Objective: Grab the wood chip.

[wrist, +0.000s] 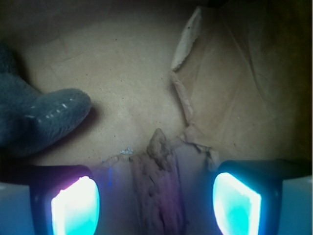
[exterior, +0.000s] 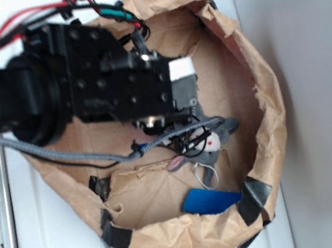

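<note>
On my wrist feed the fingers [wrist: 157,198] stand wide apart, one glowing pad [wrist: 76,205] at the lower left and the other at the lower right, with nothing gripped. The chip [wrist: 159,183] lies lengthwise in the gap between them, its ragged tip pointing up the frame, flat on the brown paper floor; I cannot tell whether either pad touches it. Just beyond its tip a torn flap [wrist: 183,73] curls up from the paper. A grey plush limb [wrist: 41,117] reaches in from the left edge, clear of the chip. On the exterior feed the arm [exterior: 86,79] covers the fingers and most of the bag's middle, so I cannot make out the chip there. The plush toy [exterior: 208,141] peeks out just beside the wrist, and a blue piece [exterior: 212,201] lies near the bag's [exterior: 270,104] bottom rim, which is patched with black tape [exterior: 254,200]. The bag sits on a white desk [exterior: 58,236].
</note>
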### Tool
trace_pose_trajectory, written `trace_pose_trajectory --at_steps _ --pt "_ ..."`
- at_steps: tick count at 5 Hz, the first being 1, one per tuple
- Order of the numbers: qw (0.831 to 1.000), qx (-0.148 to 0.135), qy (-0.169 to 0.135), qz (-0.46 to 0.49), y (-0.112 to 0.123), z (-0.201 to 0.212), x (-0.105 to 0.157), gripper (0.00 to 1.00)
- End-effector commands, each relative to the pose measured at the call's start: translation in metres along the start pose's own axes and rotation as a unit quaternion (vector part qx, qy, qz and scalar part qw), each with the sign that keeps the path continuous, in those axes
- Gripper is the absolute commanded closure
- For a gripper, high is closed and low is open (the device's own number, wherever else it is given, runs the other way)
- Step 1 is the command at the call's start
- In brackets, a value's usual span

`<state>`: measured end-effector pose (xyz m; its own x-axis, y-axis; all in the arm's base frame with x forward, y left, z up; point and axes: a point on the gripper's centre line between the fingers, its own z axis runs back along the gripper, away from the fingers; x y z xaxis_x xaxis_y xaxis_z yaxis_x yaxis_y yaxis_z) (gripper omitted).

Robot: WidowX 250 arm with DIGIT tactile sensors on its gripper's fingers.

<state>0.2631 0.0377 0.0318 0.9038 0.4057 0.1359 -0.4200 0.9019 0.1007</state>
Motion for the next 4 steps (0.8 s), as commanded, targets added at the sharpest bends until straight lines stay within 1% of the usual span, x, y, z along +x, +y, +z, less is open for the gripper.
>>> trace_pose_trajectory --at_steps 1,2,4 --pt "0.999 0.010 -0.044 0.007 -0.001 0.002 0.002 0.64" --pt "0.998 0.007 -0.052 0.017 0.002 0.008 0.003 1.00" --pt "0.998 -0.002 -0.057 0.033 0.007 0.018 0.007 1.00"
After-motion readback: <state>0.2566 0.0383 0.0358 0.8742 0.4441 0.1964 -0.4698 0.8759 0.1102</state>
